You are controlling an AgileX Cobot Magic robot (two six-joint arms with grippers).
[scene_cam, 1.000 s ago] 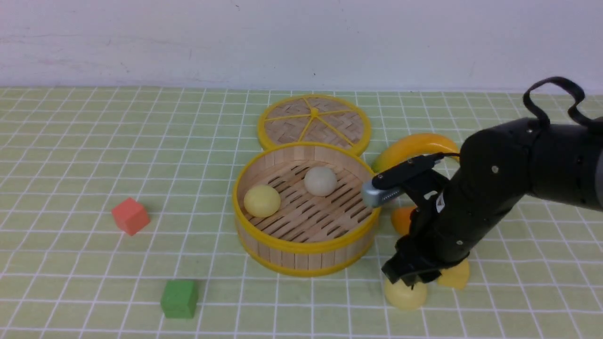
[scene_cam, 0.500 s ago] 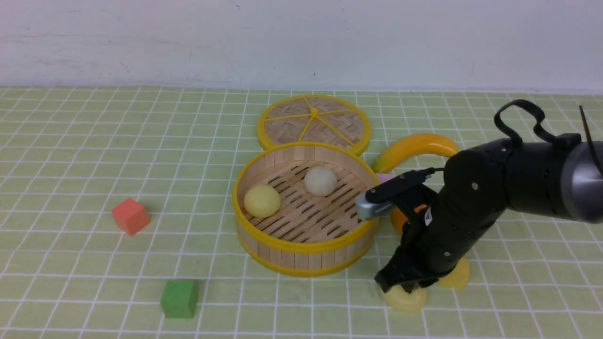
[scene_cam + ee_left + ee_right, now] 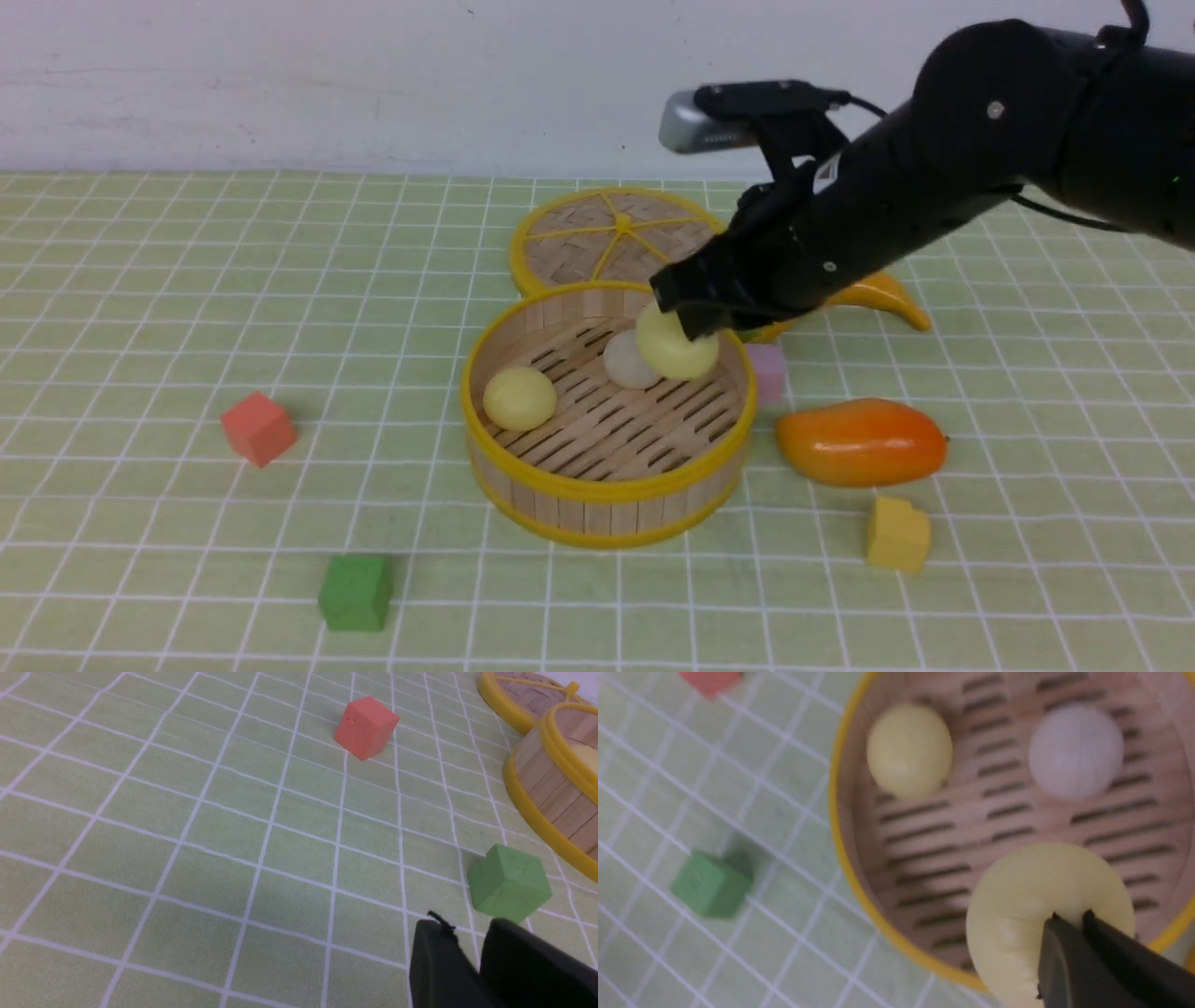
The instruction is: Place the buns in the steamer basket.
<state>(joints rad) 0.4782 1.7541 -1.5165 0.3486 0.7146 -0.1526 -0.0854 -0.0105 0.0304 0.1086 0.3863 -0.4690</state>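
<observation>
Two buns, the pale yellow bun (image 3: 519, 398) and the off-white bun (image 3: 624, 362), lay inside the steamer basket (image 3: 607, 490). Your right claw (image 3: 691, 322) was clenched on the third bun (image 3: 674, 353), high above the basket. Your left claw (image 3: 467, 933) hung well apart from the basket; you couldn't tell whether it was released.

The steamer basket (image 3: 607, 509) sits mid-table, with the lid (image 3: 621, 238) just behind it. Two buns (image 3: 519, 398) lie inside, and a third bun (image 3: 674, 350) hangs over its rear right in the right gripper (image 3: 689, 327). To the right lies a mango (image 3: 861, 441), with a block (image 3: 897, 534) before it and a banana (image 3: 885, 296) behind. Two cubes (image 3: 259, 427) lie to the left.
</observation>
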